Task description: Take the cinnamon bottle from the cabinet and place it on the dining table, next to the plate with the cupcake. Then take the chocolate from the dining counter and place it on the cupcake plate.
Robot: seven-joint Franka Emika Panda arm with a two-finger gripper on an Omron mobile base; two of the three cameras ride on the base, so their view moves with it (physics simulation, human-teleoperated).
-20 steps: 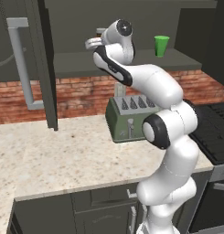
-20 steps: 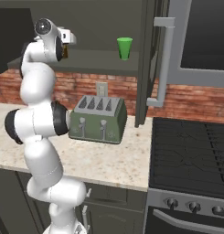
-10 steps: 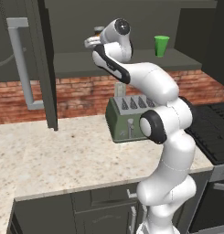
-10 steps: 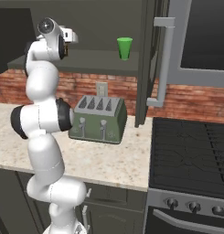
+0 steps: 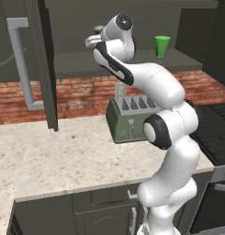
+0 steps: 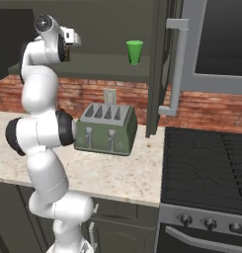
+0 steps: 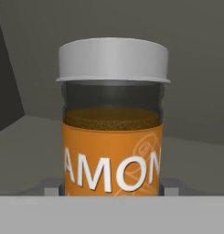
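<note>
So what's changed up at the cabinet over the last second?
The gripper and the cinnamon bottle have moved up a little. The arm has stayed reaching into the cabinet, the gripper at the cinnamon bottle, and its jaws have closed on either side of it. The green cup and toaster stayed put.

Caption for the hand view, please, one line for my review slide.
Close-up of the upright cinnamon bottle, grey lid on, held just above the cabinet shelf.

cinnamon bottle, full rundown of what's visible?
The cinnamon bottle is held upright just above the grey shelf of the cabinet. It is a clear cylindrical jar with a flat grey lid, brown powder filling it to below the neck, and an orange label with white letters. The gripper's fingertips flank its middle on either side.
</note>
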